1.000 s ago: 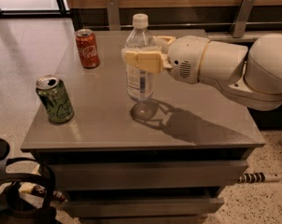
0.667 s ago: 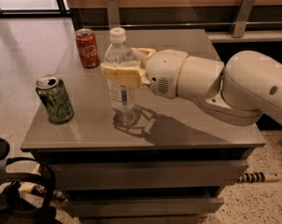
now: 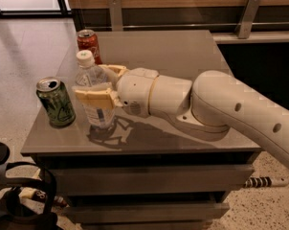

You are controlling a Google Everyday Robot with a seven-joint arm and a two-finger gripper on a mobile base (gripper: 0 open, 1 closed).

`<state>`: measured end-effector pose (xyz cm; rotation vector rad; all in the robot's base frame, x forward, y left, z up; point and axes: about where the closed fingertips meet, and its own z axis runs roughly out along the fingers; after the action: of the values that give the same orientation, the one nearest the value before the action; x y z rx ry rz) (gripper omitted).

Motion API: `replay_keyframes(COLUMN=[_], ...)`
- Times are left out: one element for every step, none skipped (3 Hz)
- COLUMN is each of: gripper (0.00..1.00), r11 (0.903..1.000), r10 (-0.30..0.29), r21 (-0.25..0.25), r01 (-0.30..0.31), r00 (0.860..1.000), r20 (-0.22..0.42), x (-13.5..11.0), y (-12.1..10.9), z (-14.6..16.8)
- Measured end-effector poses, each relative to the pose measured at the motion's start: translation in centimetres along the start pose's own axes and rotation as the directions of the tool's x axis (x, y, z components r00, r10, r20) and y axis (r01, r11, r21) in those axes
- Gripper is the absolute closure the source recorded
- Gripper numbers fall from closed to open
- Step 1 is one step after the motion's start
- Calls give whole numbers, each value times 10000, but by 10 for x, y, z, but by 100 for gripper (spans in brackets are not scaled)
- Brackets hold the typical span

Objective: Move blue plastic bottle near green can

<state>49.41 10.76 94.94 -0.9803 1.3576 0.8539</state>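
The blue plastic bottle (image 3: 93, 86), clear with a white cap and pale label, stands upright at the front left of the grey table (image 3: 183, 56). My gripper (image 3: 100, 84) is shut on the bottle's middle, one tan finger (image 3: 94, 98) in front of it and one behind. The green can (image 3: 56, 102) with a silver open top stands just left of the bottle, a small gap apart. My white arm reaches in from the right across the table.
A red cola can (image 3: 88, 44) stands behind the bottle near the table's left edge. The table's front edge is close to the bottle and green can. A dark bag and straps (image 3: 15, 195) lie on the floor at lower left. A wooden wall rail runs behind.
My gripper has carried the bottle leftward and toward the front of the table, from near the middle to right beside the green can.
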Motion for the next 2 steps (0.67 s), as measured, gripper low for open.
replay_keyframes(gripper=[100,100], r11=[9994,9990], r10=[-197,-267], r21=[-299,-362], r01=[197,260], r00=[9998,9995], r20=[-12,-188], x=[9,19], y=[9,10], z=[13,18])
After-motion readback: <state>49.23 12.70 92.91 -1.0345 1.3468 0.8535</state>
